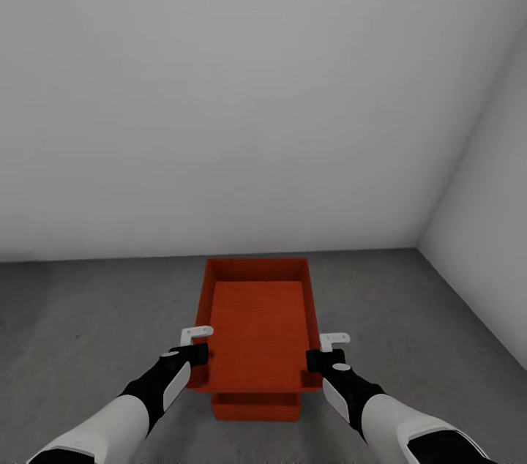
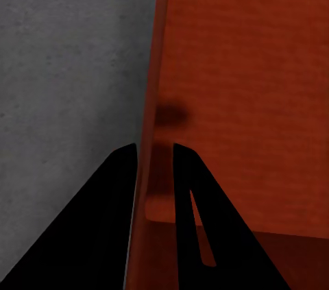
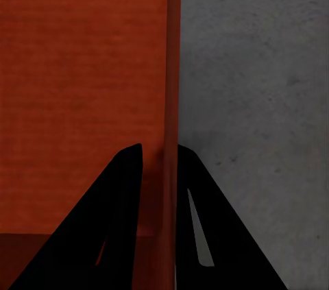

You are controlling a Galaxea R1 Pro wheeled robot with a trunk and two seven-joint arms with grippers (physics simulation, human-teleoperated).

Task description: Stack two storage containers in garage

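Both arms are holding the upper container (image 1: pixel 258 325) over the lower container (image 1: pixel 256 408), which is sitting on the garage floor (image 1: pixel 88 317) near the far wall. The left gripper (image 1: pixel 195 348) and right gripper (image 1: pixel 323 350) are each pinching a long side wall, one finger inside and one outside. The bin is looking light and stiff but thin-walled, so grips on opposite rims should be keeping it level.

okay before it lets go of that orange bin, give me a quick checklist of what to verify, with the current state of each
1. Left gripper straddles the upper bin's side wall: ok.
2. Right gripper straddles the opposite wall: ok.
3. Second bin sits below on the concrete floor: ok.
4. Upper bin centred over the lower one: cannot tell; just the lower bin's near end shows, and it looks roughly aligned sideways.
5. Upper bin already resting on the lower one: cannot tell.
6. Room near the side wall: ok.
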